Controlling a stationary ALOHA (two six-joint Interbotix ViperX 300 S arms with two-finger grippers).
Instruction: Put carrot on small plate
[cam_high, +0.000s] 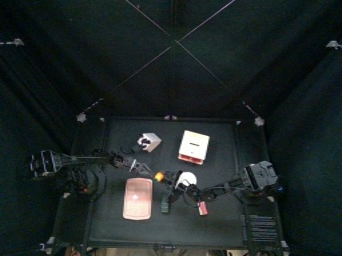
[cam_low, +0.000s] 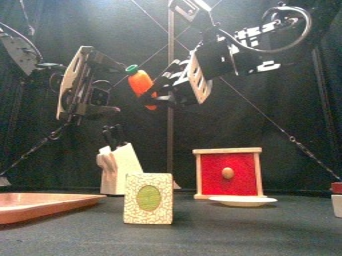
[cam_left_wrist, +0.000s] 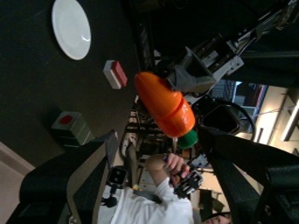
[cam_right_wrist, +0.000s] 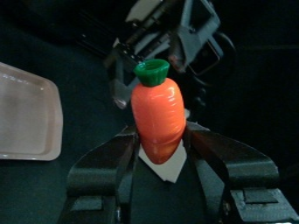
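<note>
The carrot (cam_low: 138, 84), orange with a green top, hangs in mid-air between the two arms, high above the table. My right gripper (cam_right_wrist: 162, 144) is shut on the carrot's (cam_right_wrist: 158, 109) narrow end, both jaws against its sides. The carrot's green end points at my left gripper (cam_low: 114, 96). In the left wrist view the left gripper (cam_left_wrist: 176, 164) is open, its jaws wide on either side of the carrot (cam_left_wrist: 163, 105) without touching it. The small plate (cam_low: 243, 200) is a white round dish on the table at the right, also visible from above (cam_high: 187, 181) and in the left wrist view (cam_left_wrist: 72, 28).
A long pink tray (cam_high: 136, 197) lies front left. A red-fronted square box (cam_low: 227, 172) stands behind the plate, a green block (cam_low: 148, 197) in front, and a white holder (cam_low: 118, 166) at the back. A small red block (cam_high: 201, 208) lies near the front. A person (cam_left_wrist: 152, 199) shows beyond the curtains.
</note>
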